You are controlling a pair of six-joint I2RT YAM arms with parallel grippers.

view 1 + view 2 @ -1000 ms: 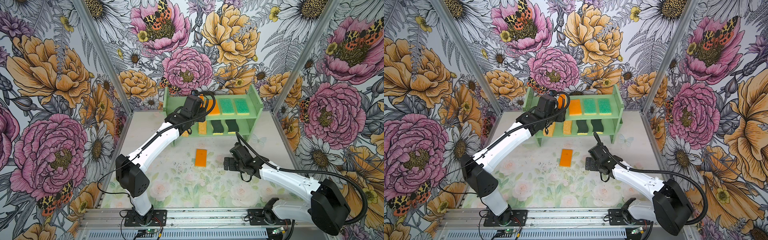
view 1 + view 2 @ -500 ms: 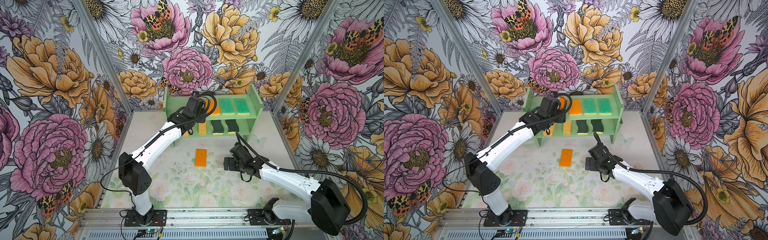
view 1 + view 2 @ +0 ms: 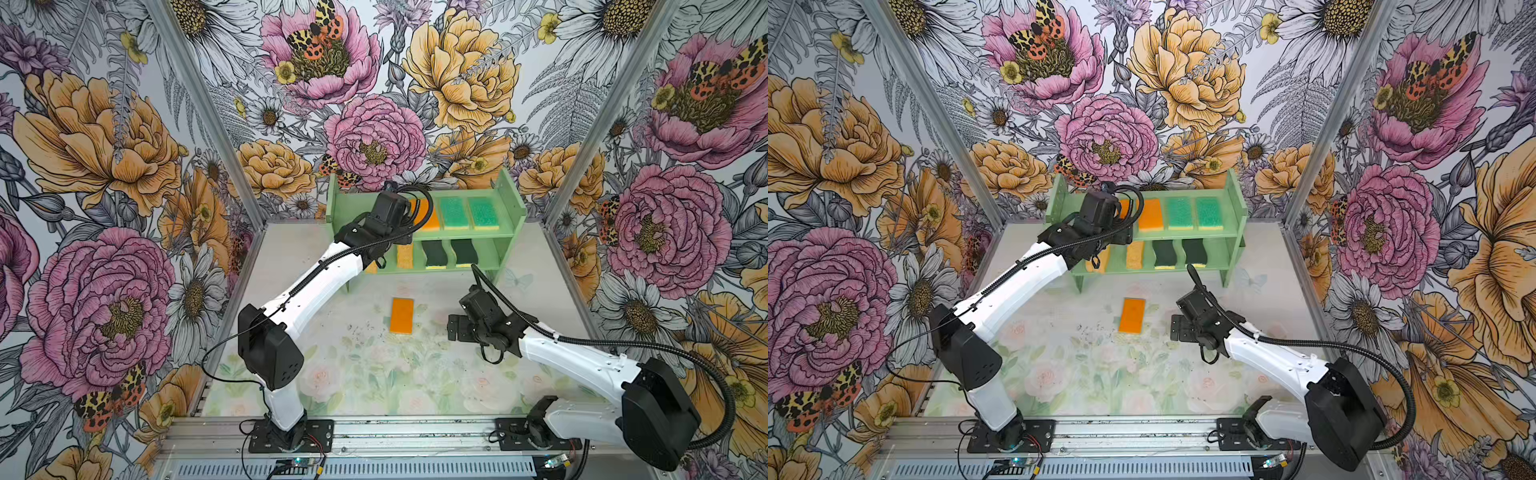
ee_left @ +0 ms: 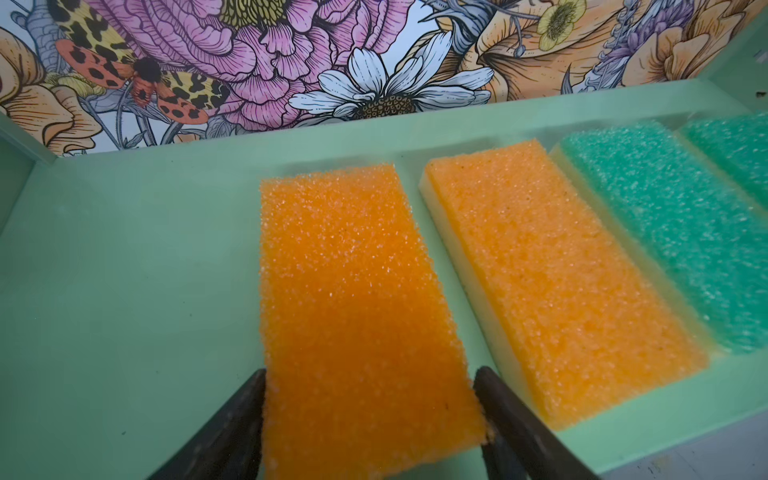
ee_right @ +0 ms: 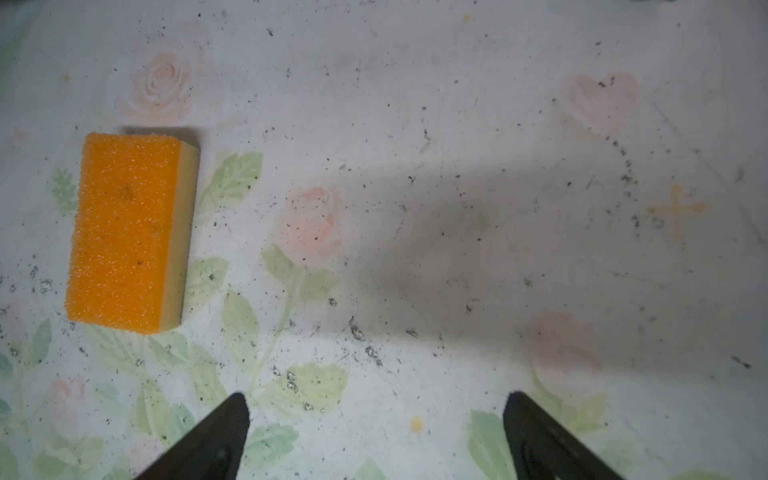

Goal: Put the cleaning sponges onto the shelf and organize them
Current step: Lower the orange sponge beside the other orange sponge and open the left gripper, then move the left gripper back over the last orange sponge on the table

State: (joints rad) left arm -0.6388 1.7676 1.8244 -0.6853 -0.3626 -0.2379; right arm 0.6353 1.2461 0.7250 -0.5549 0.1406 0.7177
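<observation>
Top view: loose orange sponge (image 3: 402, 316) frame-left of right gripper (image 5: 376, 401), jaws apart; long side points toward shelf (image 3: 513, 199). left gripper (image 4: 370, 374): grip unclear.

Sponges (image 3: 455, 212) on shelf (image 3: 509, 195), orange one (image 3: 402, 315) loose

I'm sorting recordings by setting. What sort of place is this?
Probably a robot test booth: floral-printed wall panels enclose the tabletop, two arms bolt to a metal rail, and a mint-green shelf holds sponges.
</observation>
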